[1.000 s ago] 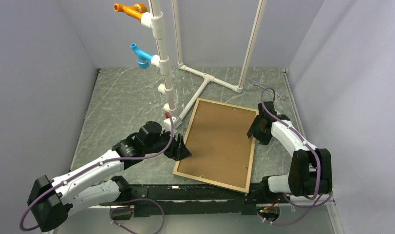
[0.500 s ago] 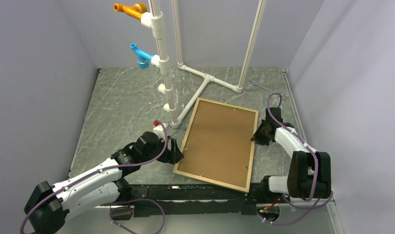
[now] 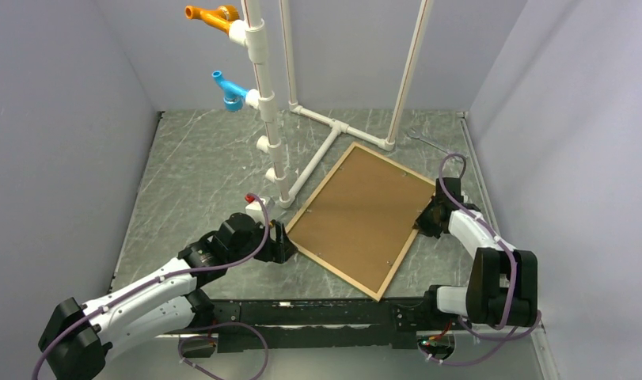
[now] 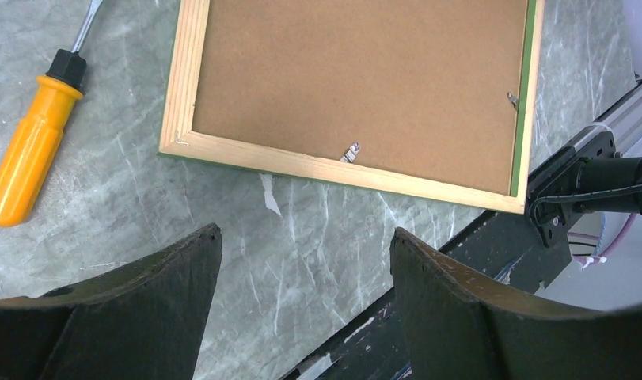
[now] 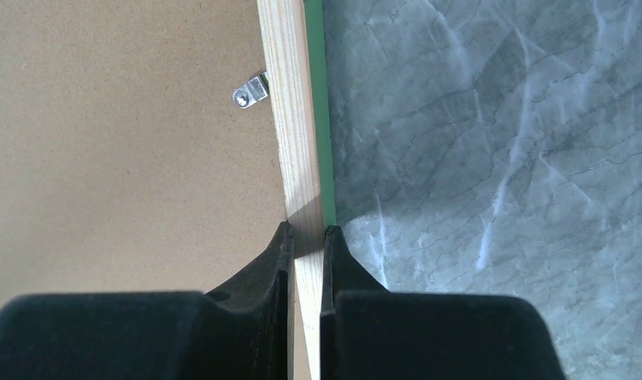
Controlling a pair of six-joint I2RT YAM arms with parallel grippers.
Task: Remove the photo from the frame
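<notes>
Grey marbled tabletop [image 3: 192, 170]: carries everything, with both arm bases at the bottom of the overhead view.
White pipe stand [image 3: 334, 127]: upper middle of the overhead view, its foot resting on the tabletop.
Green-railed rectangular frame [image 4: 302, 161]: flat and face down at centre right of the overhead view, pale wood back upward. Its long axis runs from upper right to lower left, and its top corner is close to the stand's foot.
Brown fibreboard backing panel [image 3: 361, 218]: seated inside the rails, covering the whole opening.
Photo: not visible (presumably under the panel, facing the table).
Right gripper [image 5: 305, 233]: pinched together on the frame's long right-hand rail, 1 finger on the panel side and 1 on the green outer edge.
Left gripper [image 4: 303, 236]: fingers wide apart and holding nothing, over bare tabletop just short of the shorter lower-left rail.
Orange-handled screwdriver [image 4: 28, 157]: lies at the left of the left wrist view, near the frame's corner.
Small metal turn clips [image 5: 250, 91]: 6 can be made out, each at the seam between rail and panel.
Coming move: the clips seem to lock the panel in, so they likely have to swing aside first. The frame lies straight ahead of the left gripper, the free one and the nearer to the short-rail clip [image 4: 351, 150]. The right gripper looks placed to steady the frame.
</notes>
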